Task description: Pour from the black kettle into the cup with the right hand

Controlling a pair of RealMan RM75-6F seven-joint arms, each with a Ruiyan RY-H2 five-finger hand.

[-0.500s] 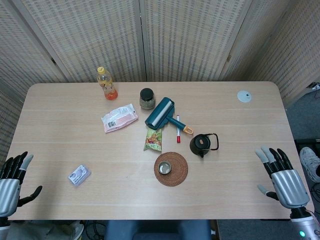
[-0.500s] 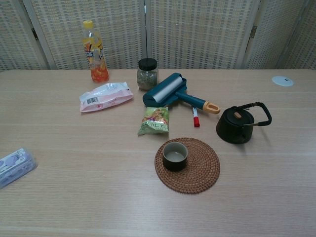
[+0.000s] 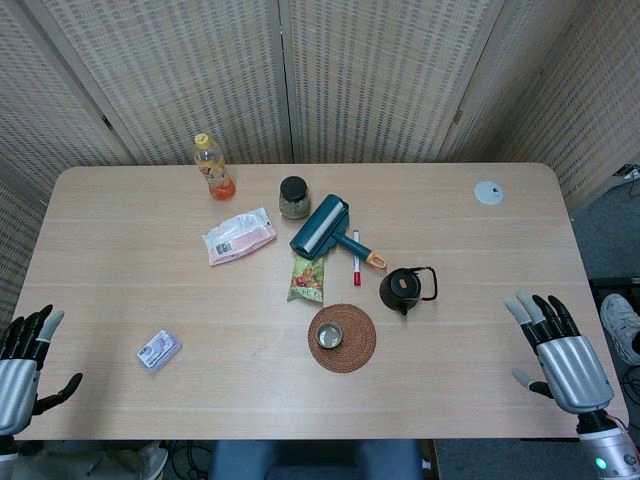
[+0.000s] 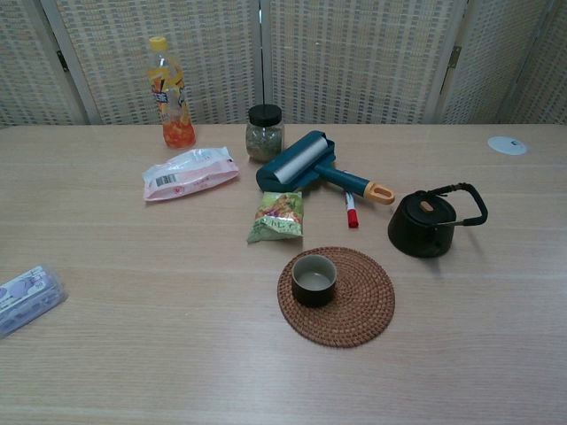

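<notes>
The black kettle (image 3: 403,290) (image 4: 426,224) stands upright on the table, its wire handle raised toward the right. To its lower left a small dark cup (image 3: 330,335) (image 4: 314,279) sits on a round woven mat (image 3: 358,345) (image 4: 363,301). My right hand (image 3: 560,348) hovers open at the table's right front corner, fingers spread, well away from the kettle. At the left front corner my left hand (image 3: 20,362) is also open and holds nothing. Neither hand shows in the chest view.
Behind the cup lie a green snack packet (image 3: 307,279), a red marker (image 3: 356,258) and a teal lint roller (image 3: 325,227). Further back are a jar (image 3: 294,197), an orange drink bottle (image 3: 214,167) and a pink packet (image 3: 239,236). A small wrapped pack (image 3: 159,350) lies front left; a white disc (image 3: 488,192) back right.
Both hands have stayed where they were. Kettle, cup and the other objects have not moved.
</notes>
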